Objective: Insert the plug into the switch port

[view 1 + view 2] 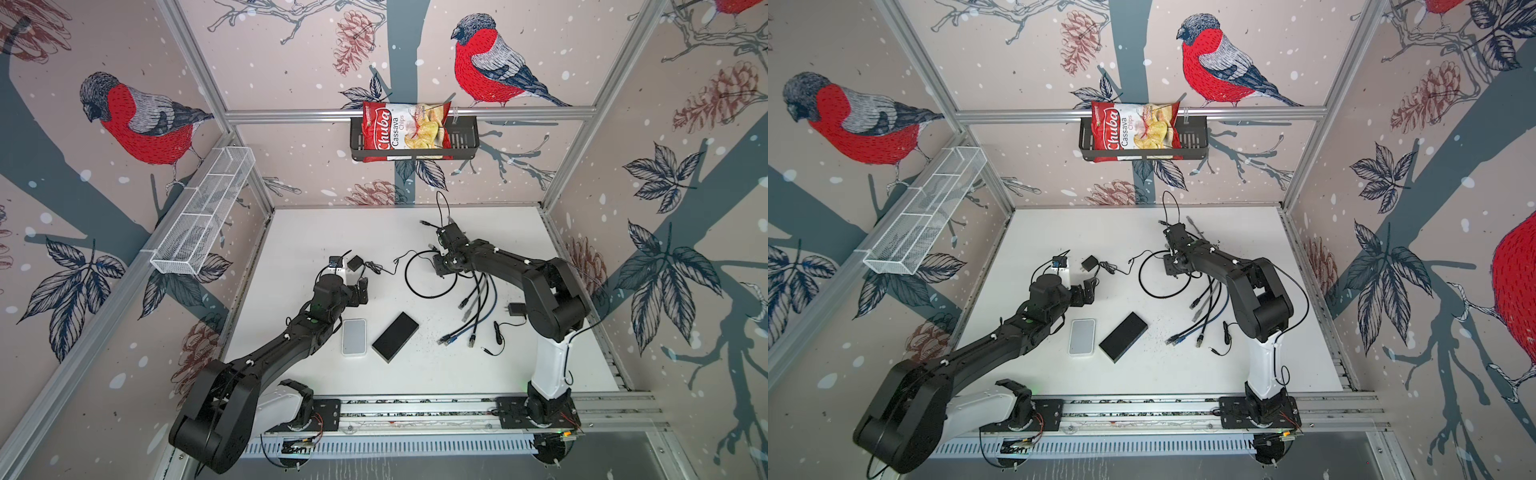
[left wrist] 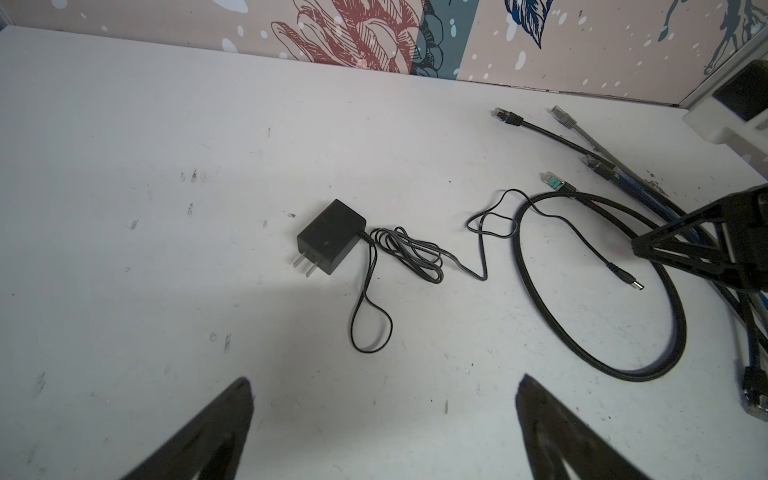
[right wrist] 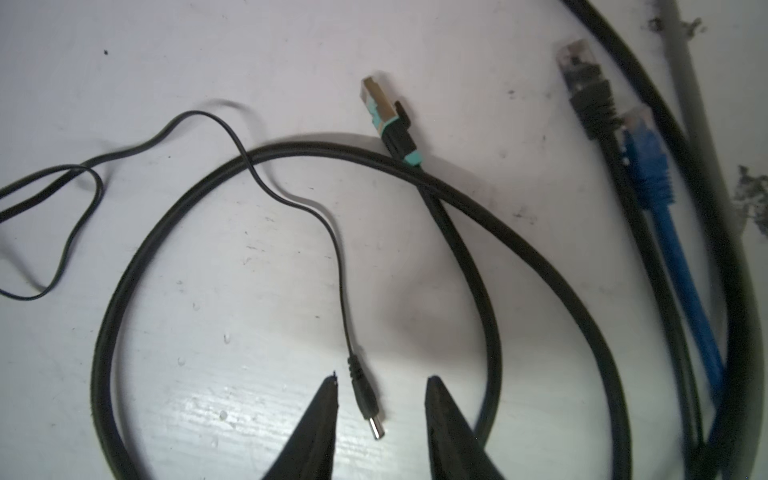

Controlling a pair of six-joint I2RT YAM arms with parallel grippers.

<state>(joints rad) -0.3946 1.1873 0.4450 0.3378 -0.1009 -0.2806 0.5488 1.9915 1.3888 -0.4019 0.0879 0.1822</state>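
The plug (image 3: pixel 368 409) is a small black barrel connector with a metal tip, lying on the white table at the end of a thin black cord. That cord runs back to a black wall adapter (image 2: pixel 332 237). My right gripper (image 3: pixel 384 378) is low over the table and open. One finger stands on each side of the plug, and neither touches it. In both top views it sits inside a loop of thick black cable (image 1: pixel 432 274). My left gripper (image 2: pixel 384 382) is wide open and empty, a short way in front of the adapter (image 1: pixel 355 262). No switch port shows in any view.
A white rounded box (image 1: pixel 354 336) and a flat black box (image 1: pixel 395 337) lie side by side near the table's front. Several network cables (image 1: pixel 473 307) fan out beside the right arm, one with a teal plug (image 3: pixel 384 110). A second adapter (image 1: pixel 517 309) lies beside the right arm.
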